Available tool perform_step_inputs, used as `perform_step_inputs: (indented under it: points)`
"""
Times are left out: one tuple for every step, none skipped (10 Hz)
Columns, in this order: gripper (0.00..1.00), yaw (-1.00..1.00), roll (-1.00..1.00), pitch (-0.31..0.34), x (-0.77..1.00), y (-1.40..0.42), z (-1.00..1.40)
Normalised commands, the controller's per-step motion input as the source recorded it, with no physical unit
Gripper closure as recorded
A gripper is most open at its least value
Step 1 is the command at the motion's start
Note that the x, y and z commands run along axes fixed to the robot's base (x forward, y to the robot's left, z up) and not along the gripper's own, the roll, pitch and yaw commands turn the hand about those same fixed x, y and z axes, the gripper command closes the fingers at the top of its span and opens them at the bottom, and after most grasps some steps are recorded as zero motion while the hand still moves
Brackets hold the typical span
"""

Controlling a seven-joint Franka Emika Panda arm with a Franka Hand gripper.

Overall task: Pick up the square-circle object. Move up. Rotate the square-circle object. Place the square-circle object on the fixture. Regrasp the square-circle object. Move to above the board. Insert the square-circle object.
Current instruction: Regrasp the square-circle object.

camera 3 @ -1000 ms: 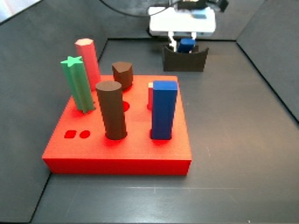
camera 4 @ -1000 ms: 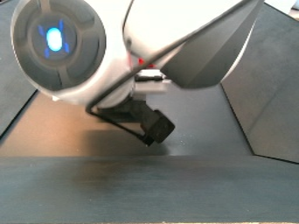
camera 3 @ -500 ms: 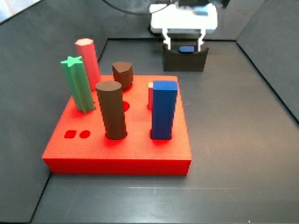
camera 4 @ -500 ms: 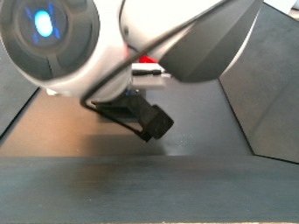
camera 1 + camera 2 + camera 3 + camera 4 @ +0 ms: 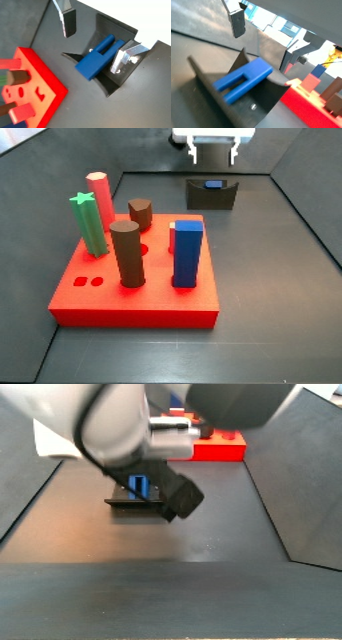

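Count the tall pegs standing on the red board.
6: pink peg and green star peg on its left side, two brown pegs mid-board, blue square block and a second pink peg behind it on the right. The gripper hangs above the fixture.

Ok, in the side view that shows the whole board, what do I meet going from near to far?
The board with its pegs, then bare floor, then the fixture with the square-circle object on it, then the gripper, open and raised above the fixture.

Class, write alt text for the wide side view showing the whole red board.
The robot's silver two-finger tool hangs open and empty above the small dark fixture at the back. In front, the flat red board carries tall coloured pegs.
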Motion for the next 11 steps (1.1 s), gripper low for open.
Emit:
perform_step_inputs:
  points:
    - [0.00, -0.03, 0.05, 0.079, -0.03, 0.00, 0.39]
    - [0.00, -0.04, 0.05, 0.070, -0.03, 0.00, 0.17]
    - [0.00, 0.02, 1.00, 0.061, -0.06, -0.97, 1.00]
    - [0.00, 0.02, 1.00, 0.057, -0.06, -0.97, 1.00]
    - [0.00, 0.02, 1.00, 0.050, -0.08, -0.97, 1.00]
    - [0.00, 0.02, 1.00, 0.040, -0.12, -0.98, 1.00]
    - [0.00, 0.02, 1.00, 0.034, -0.12, -0.88, 0.85]
    - [0.00, 0.02, 1.00, 0.032, -0.09, -0.72, 0.66]
    - [0.00, 0.02, 1.00, 0.030, -0.07, -0.55, 0.44]
    - [0.00, 0.02, 1.00, 0.027, -0.05, -0.30, 0.14]
    - [0.00, 0.02, 1.00, 0.023, -0.03, -0.12, -0.01]
